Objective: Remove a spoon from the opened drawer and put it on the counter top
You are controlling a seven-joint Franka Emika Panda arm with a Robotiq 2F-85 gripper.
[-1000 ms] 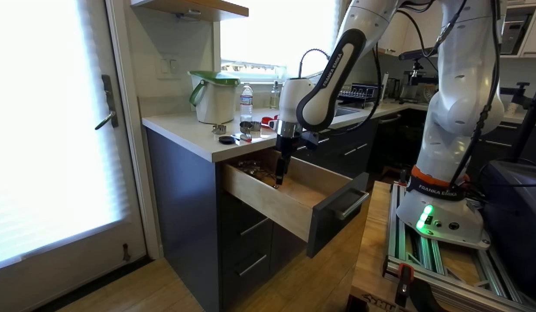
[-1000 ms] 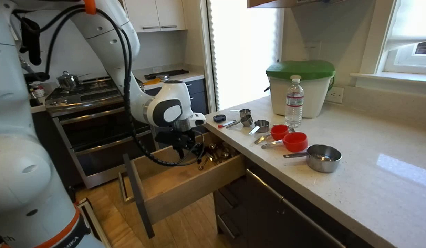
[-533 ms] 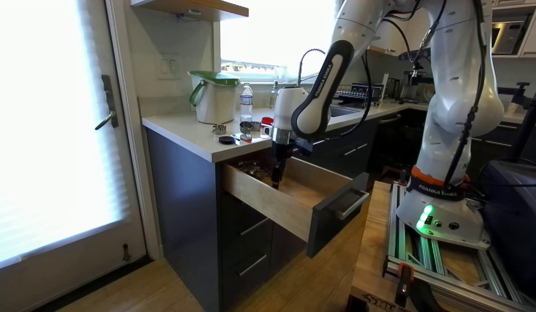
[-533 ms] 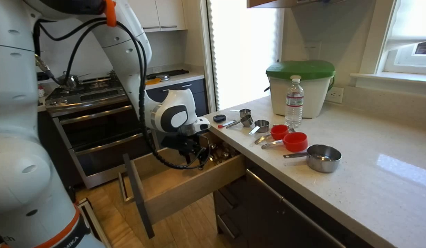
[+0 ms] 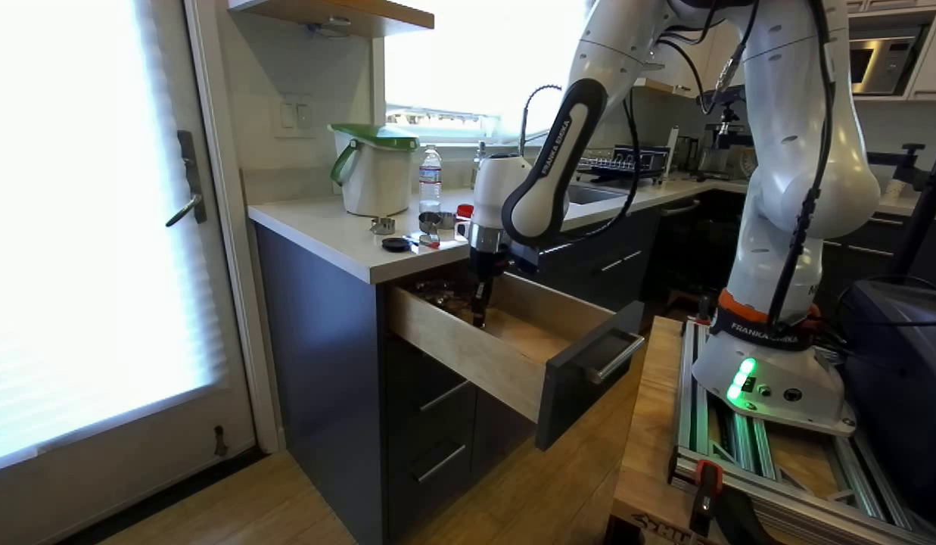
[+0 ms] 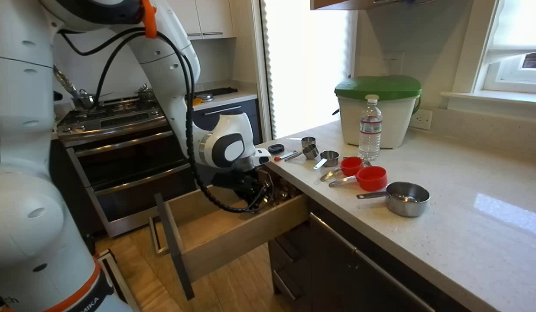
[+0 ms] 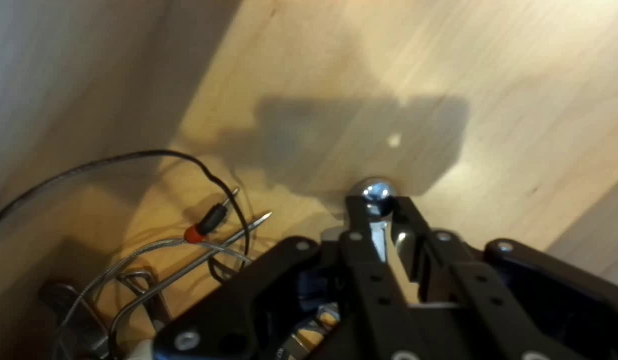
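Inside the wide, dark-grey-fronted, pale-wood drawer (image 5: 468,353), in an exterior view, holding the black two-fingered gripper (image 5: 479,321) tip-down. Above the drawer's inner end, in an exterior view, showing the long, smooth, off-white counter top (image 6: 462,184). Low in the drawer, in the wrist view, pinching a shiny, silver, round-ended metal spoon (image 7: 377,190).

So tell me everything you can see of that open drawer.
The drawer is a wide, shallow, pale wood-grained box with a dark grey front and a metal-looking bar handle. It stands open beneath the counter top. Shiny metallic items lie jumbled toward its inner end; the gripper reaches inside, contact with its floor unclear.
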